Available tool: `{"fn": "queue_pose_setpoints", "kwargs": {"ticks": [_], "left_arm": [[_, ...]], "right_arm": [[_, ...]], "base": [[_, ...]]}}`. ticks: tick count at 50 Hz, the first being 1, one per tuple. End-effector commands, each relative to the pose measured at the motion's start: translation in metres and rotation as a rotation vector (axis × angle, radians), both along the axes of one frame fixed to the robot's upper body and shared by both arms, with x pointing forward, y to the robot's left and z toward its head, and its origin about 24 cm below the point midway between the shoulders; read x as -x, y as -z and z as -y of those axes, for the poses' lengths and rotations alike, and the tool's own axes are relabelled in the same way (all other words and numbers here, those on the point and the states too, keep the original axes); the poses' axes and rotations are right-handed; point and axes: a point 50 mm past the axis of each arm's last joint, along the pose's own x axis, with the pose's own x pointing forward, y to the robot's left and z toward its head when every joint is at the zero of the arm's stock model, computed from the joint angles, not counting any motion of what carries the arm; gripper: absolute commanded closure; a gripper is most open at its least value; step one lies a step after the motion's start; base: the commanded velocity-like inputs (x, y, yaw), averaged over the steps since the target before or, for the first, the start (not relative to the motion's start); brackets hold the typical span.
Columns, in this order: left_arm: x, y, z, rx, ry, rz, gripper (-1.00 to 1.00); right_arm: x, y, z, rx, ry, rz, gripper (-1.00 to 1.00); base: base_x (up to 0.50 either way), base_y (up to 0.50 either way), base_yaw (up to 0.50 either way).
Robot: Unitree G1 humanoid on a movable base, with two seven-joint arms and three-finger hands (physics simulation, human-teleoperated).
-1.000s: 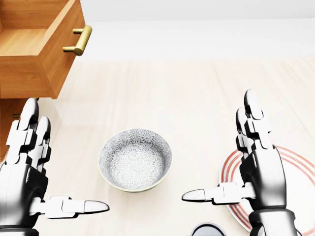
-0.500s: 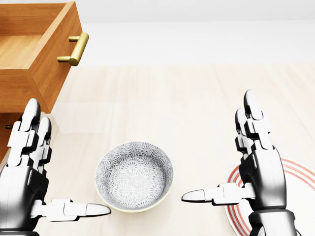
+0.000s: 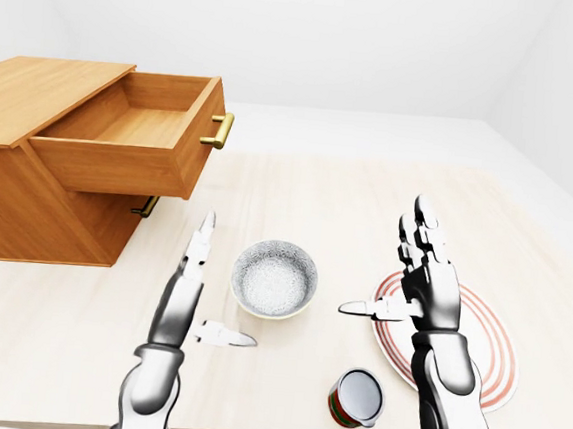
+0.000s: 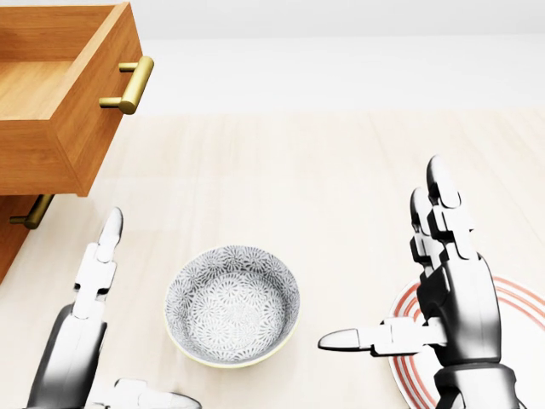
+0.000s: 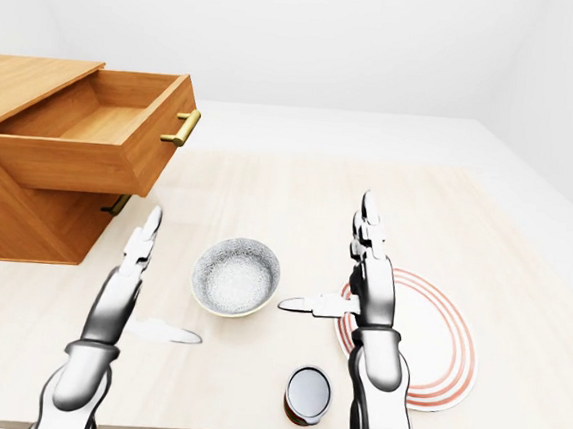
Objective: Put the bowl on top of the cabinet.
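On the pale table (image 3: 299,191), between two spread hands, the bowl (image 3: 275,278) waits upright and untouched.

In the head view the bowl sits at 6 o'clock, with the left hand (image 4: 81,336) at its 9 and the right hand (image 4: 443,298) at its 3, both with fingers splayed and gripping nothing. The cabinet (image 3: 35,102) stands at 10 o'clock, its upper drawer (image 3: 138,136) pulled out, its flat top bare. The bowl looks like glazed ceramic: rigid, probably smooth and slippery, liable to chip if dropped. Cradling it from both sides under the rim seems safest. A striped plate (image 3: 477,332) lies under the right hand, and a mug (image 3: 356,396) stands near the table's lower edge.
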Motion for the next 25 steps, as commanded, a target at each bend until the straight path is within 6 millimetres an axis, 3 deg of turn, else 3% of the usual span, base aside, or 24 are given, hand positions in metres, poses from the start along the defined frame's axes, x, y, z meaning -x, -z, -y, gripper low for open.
{"fn": "queue_pose_setpoints", "kwargs": {"ticks": [1, 8, 19, 25], "left_arm": [[0.007, 0.05, 0.003, -0.3, -0.005, -0.214, -1.0], [-0.001, 0.069, 0.006, -0.443, -0.004, -0.258, -1.0], [-0.005, 0.068, 0.017, -0.515, 0.036, -0.235, -1.0], [-0.005, 0.061, 0.024, -0.591, 0.04, -0.185, -1.0]], "right_arm": [[0.001, 0.001, 0.001, -0.019, 0.002, -0.003, -1.0], [0.001, 0.005, 0.003, -0.035, -0.003, -0.019, -1.0], [0.001, 0.007, 0.002, -0.045, -0.004, -0.027, -1.0], [-0.003, 0.018, 0.002, -0.05, -0.01, -0.079, -1.0]], "base": [[0.0, 0.0, 0.0], [0.0, 0.0, 0.0], [0.0, 0.0, 0.0], [0.0, 0.0, 0.0]]}}
